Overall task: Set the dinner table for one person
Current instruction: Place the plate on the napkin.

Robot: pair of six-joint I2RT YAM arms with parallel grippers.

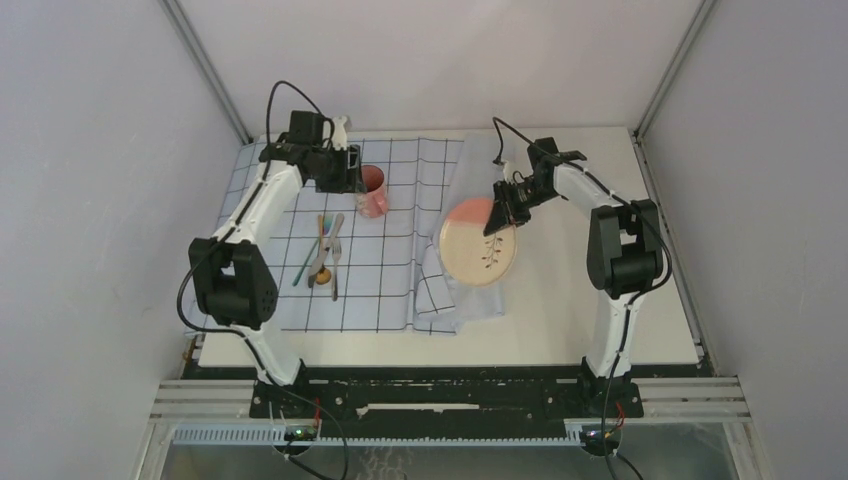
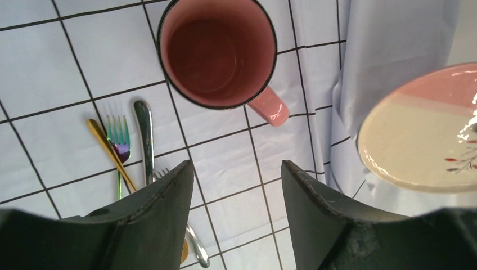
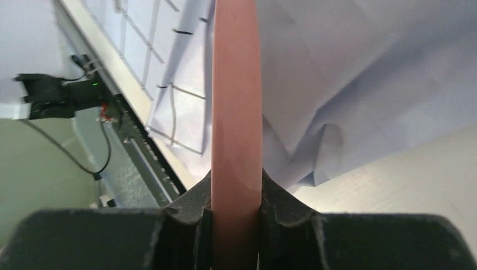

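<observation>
A round cream plate with a pink band (image 1: 478,252) is over the rumpled right edge of the pale-blue gridded cloth (image 1: 400,270). My right gripper (image 1: 497,216) is shut on the plate's pink rim (image 3: 236,101), which runs edge-on between its fingers. A pink mug (image 1: 372,190) stands upright on the cloth, empty in the left wrist view (image 2: 216,53). My left gripper (image 2: 236,169) hangs open just left of the mug with nothing between its fingers. The cream-white dinner table (image 1: 590,300) carries it all.
Several pieces of cutlery (image 1: 325,255) lie bunched on the cloth left of the mug: a rainbow fork (image 2: 118,140), a silver handle (image 2: 145,132) and a gold handle (image 2: 107,143). The cloth's right part is folded up in creases (image 3: 337,84). Walls enclose the table on three sides.
</observation>
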